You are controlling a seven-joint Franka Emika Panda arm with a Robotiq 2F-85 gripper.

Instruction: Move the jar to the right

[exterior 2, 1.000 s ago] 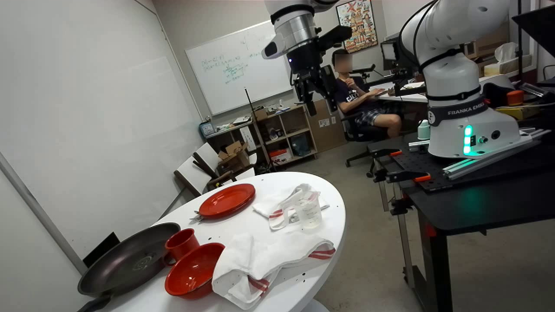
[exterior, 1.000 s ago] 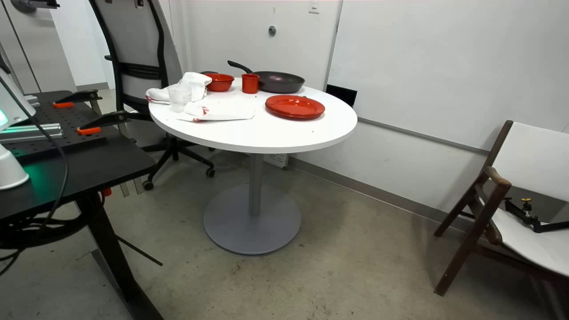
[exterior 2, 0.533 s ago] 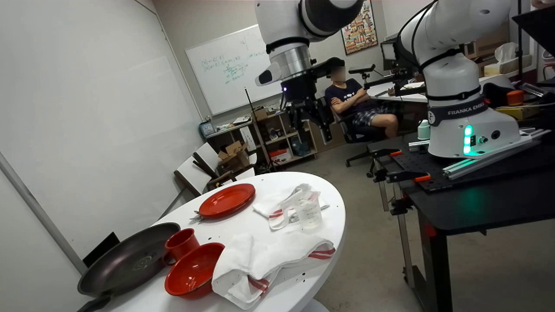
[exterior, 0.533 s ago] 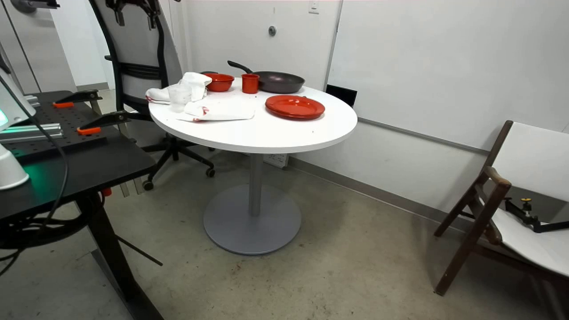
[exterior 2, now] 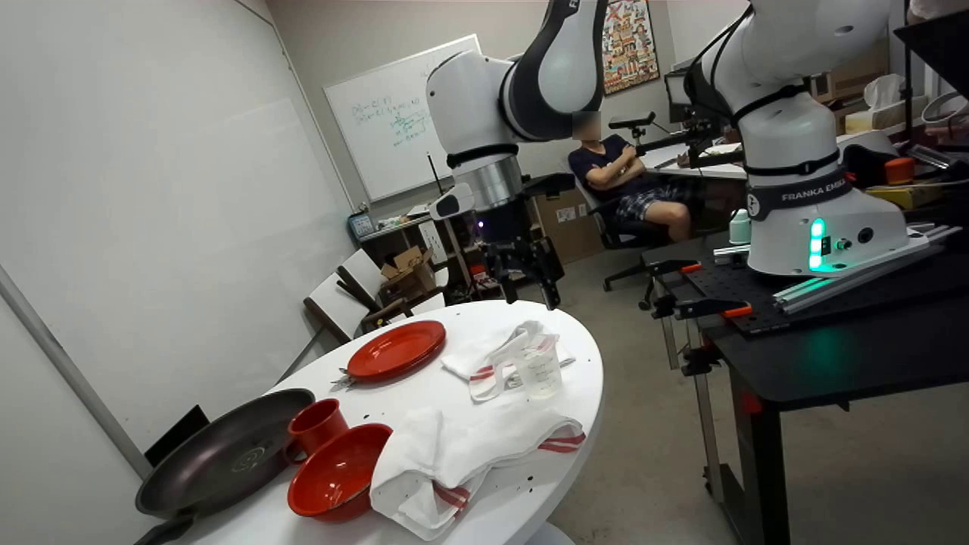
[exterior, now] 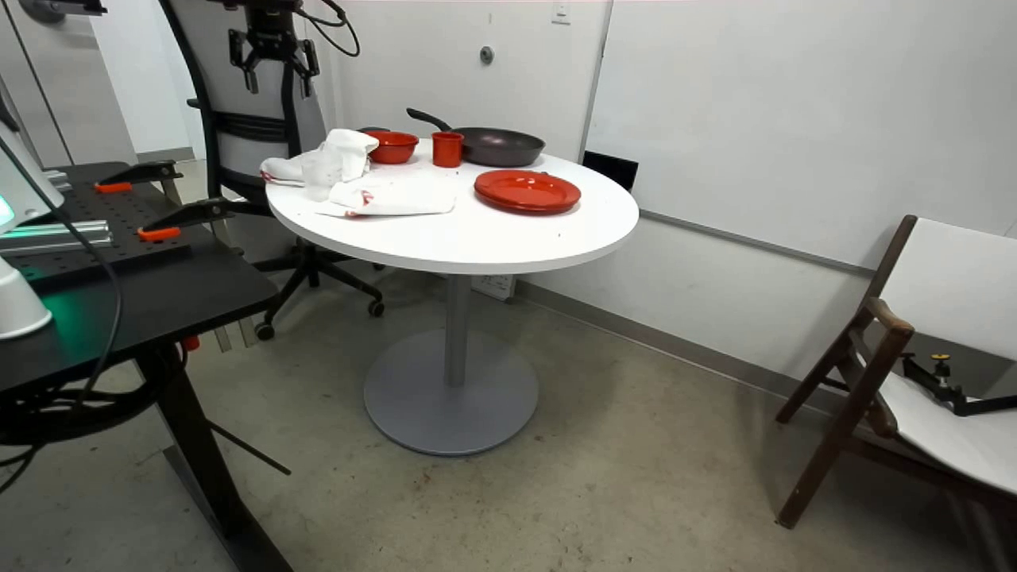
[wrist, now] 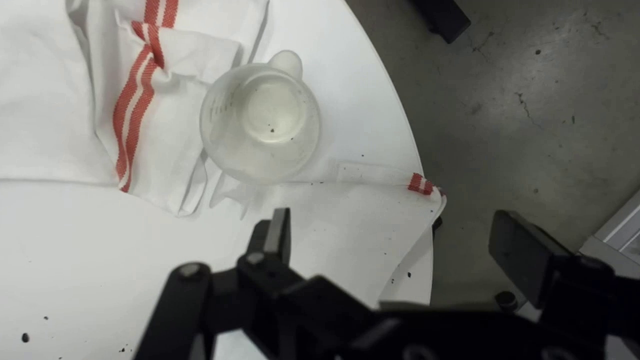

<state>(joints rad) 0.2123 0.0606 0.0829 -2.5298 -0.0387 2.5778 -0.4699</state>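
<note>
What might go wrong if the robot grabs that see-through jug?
The clear jug stands near the edge of the white table, so a bump from the open gripper might knock it off. A red-striped cloth lies right beside the jug and might get pinched too. Being clear, the jug may also be harder to aim at.

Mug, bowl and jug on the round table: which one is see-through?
The measuring jug, upright among the white towels: its walls are clear and carry printed markings, while the red mug and red bowl are opaque.
</note>
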